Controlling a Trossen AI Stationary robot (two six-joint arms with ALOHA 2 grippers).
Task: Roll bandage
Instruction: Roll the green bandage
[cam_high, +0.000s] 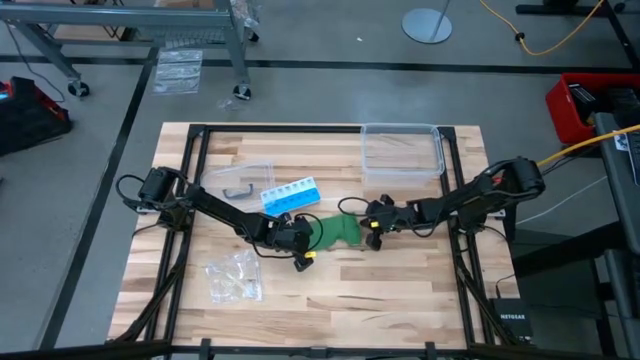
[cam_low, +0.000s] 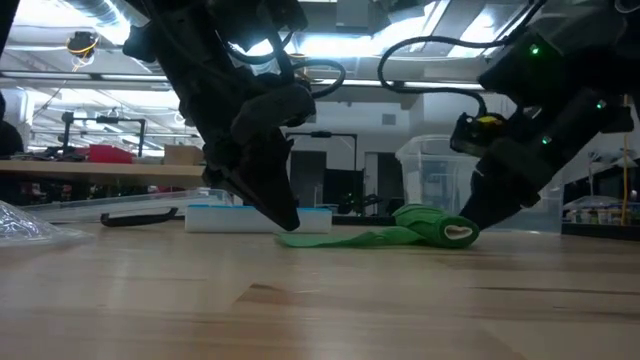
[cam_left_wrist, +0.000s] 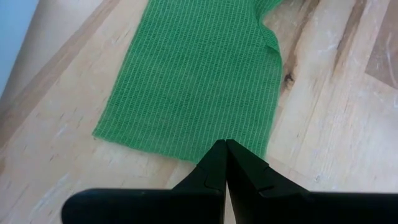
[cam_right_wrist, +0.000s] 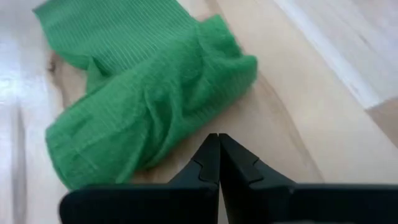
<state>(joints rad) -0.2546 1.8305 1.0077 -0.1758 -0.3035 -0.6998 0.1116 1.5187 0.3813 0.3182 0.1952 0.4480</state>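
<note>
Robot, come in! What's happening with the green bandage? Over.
Left gripper shut, tips at flat end of the bandage. Right gripper shut beside rolled end. Pill organizer close by, not blocking.

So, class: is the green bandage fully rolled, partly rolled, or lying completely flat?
Partly rolled. The bandage is bunched into a loose roll at the end near the right gripper, while the end by the left gripper lies flat on the table.

A green bandage (cam_high: 335, 232), partly rolled at one end, is laid on the wooden worktop (cam_high: 400, 290), where a blue and white pill organizer (cam_high: 290, 195), a clear plastic box (cam_high: 402, 150) and a small clear bag (cam_high: 234, 277) are also set.
</note>
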